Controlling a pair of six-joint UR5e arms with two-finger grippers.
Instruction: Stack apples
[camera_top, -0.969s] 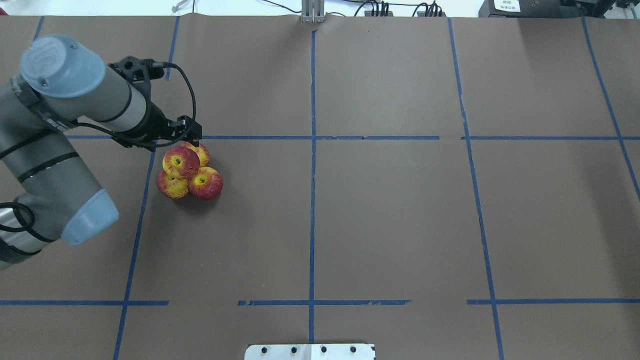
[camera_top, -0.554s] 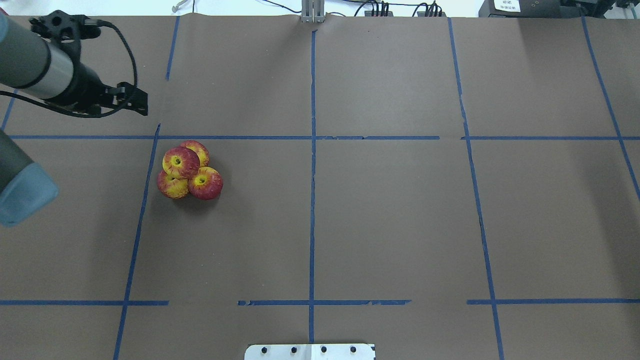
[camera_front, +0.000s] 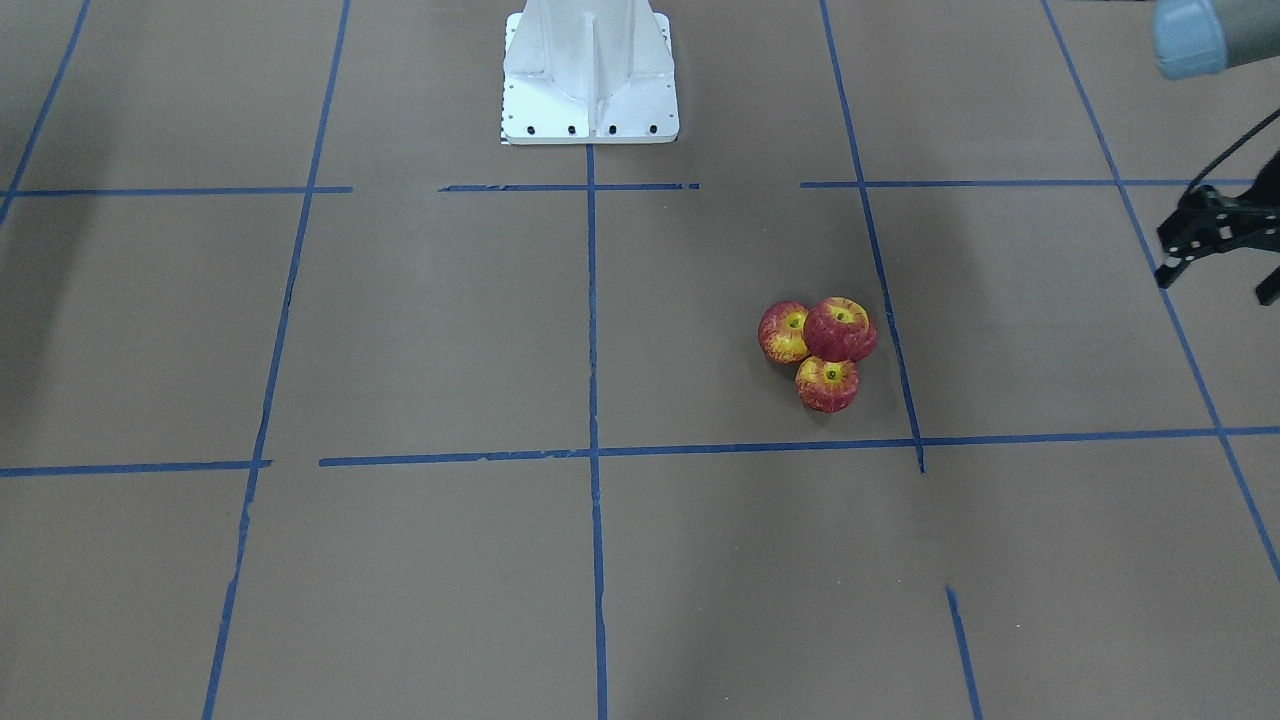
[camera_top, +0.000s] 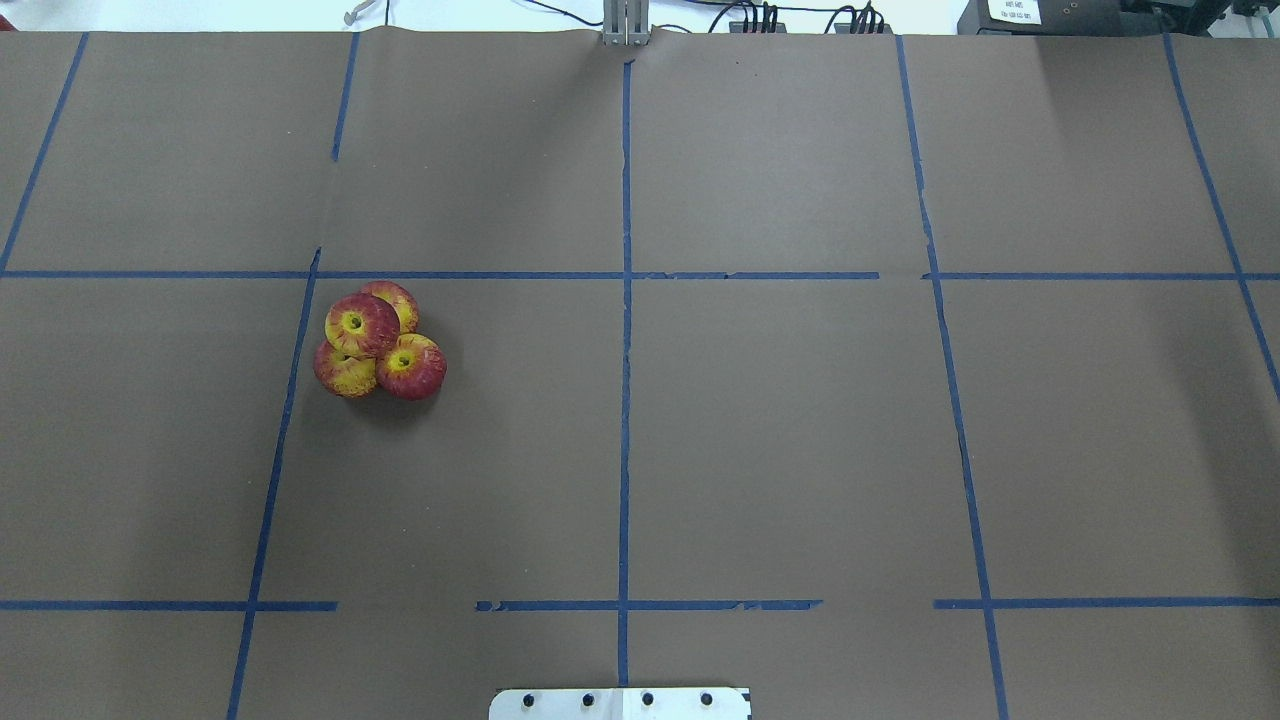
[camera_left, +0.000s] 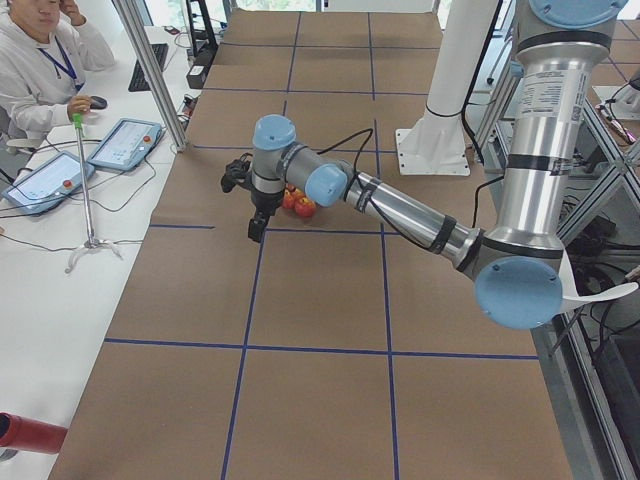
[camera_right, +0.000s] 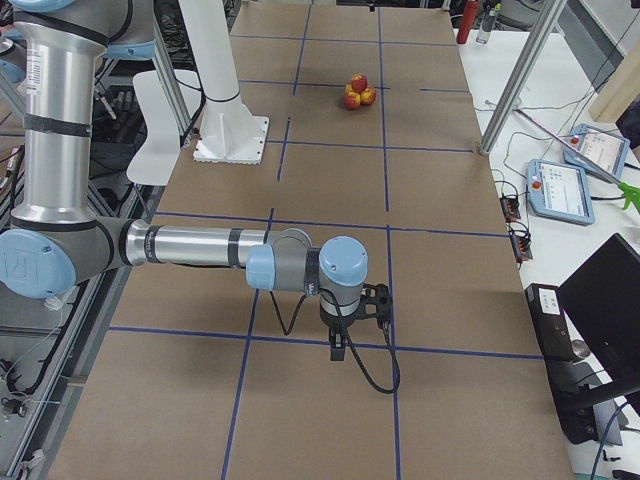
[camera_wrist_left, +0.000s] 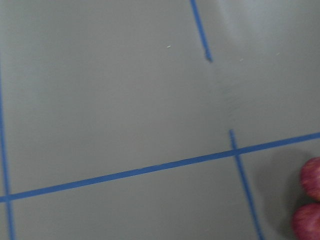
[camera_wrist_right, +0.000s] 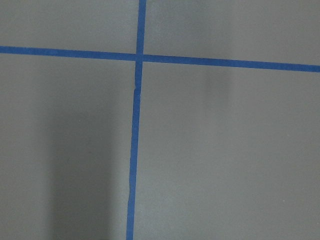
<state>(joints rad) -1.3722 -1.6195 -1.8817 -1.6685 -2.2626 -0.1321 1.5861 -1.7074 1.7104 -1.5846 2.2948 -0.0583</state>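
At the table's right end, closest to that side camera, the right tool (camera_right: 340, 345) hangs point-down high over the table (camera_right: 330, 190). It sits near a crossing of blue tape (camera_wrist_right: 135, 150), and its own camera shows only brown paper and tape. This side view does not show whether its fingers are parted or pressed together.

Farther along stands the white base (camera_right: 232, 135), at the table's robot-side edge.

Beyond that, on the robot's left half, lie the apples (camera_top: 378, 340). Three sit on the table in a tight cluster, touching one another. The top apple (camera_top: 362, 324) rests on them, its yellow dimple facing up. The heap is tucked into the corner of a tape square, just inside both lines. Nothing touches it.

Farthest out is the left tool (camera_left: 257, 228), raised above the table and pointing down. It is well apart from the apples, off to the robot's left past the next tape line. In the front-facing view it shows only at the frame's edge, cut off, but its fingers are plainly spread apart. Its wrist camera catches two red apple edges in the lower right corner.
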